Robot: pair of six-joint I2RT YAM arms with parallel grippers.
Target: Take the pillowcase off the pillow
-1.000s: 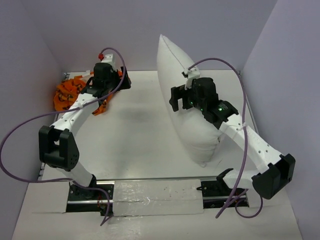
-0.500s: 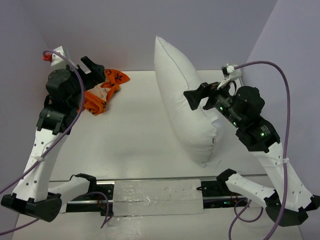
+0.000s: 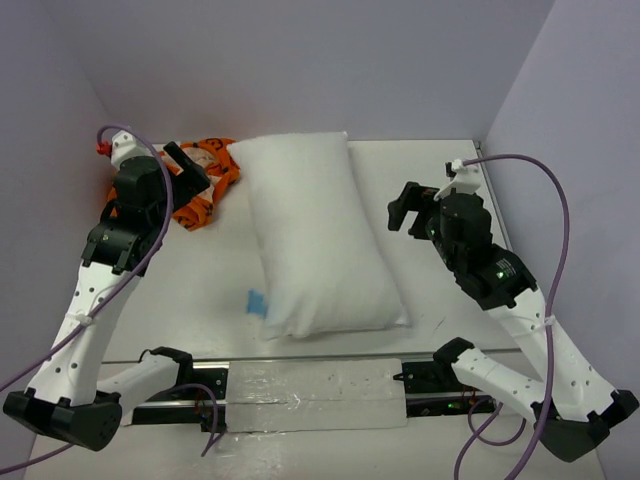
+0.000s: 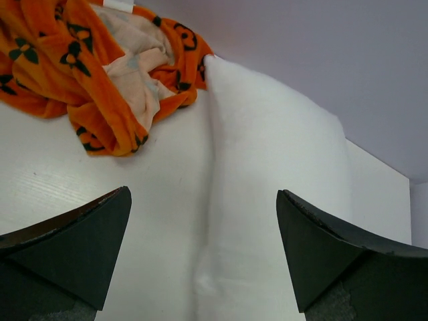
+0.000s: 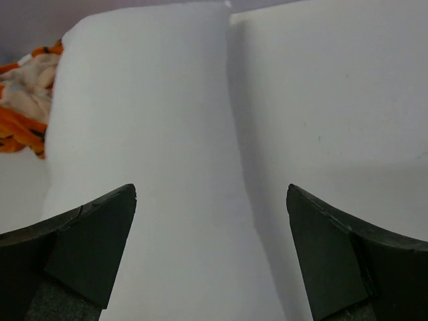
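Looks done to me: pillowcase (image 3: 195, 185) crumpled beside the bare pillow (image 3: 315, 235) (no cover on it), left gripper (image 3: 190, 165) and right gripper (image 3: 403, 208) both gaping, empty.

Small blue object (image 3: 256, 300), perhaps tape, partly under pillow (image 3: 315, 230) edge.

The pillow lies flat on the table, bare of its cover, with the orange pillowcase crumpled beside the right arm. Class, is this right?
Not quite. The pillow lies flat and bare, but the pillowcase is crumpled beside the left arm, not the right, as the top external view shows.
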